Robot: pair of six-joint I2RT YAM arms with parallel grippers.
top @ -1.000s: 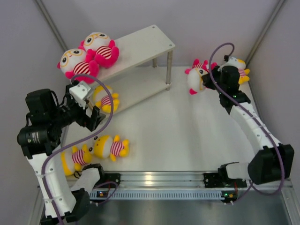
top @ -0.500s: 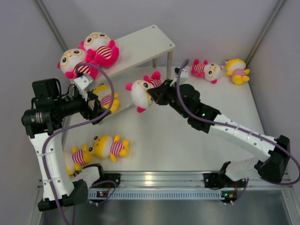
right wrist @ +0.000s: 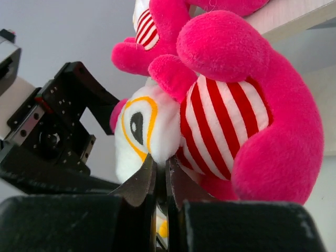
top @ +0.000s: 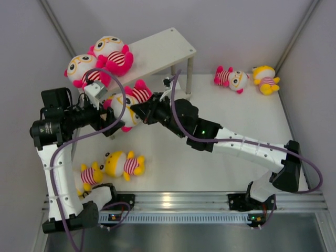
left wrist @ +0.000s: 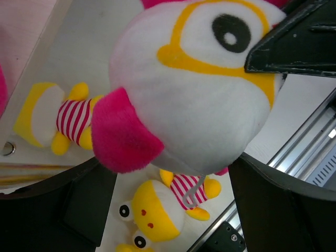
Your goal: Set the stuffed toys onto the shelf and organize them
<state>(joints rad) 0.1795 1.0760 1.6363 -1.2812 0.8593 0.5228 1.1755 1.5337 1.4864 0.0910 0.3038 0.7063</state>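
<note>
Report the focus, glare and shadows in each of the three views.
Top external: sharp, evenly lit, soft shadows, one glare patch on the metal rail. Left wrist: the pink doll fills the frame, slightly soft; the yellow doll beyond is clearer. Right wrist: the pink doll's striped belly is crisp; the near jaws are dark and blurred.

A robot lab cell: plain grey walls [top: 236,26], aluminium rail [top: 184,201], white tabletop [top: 210,168].
</note>
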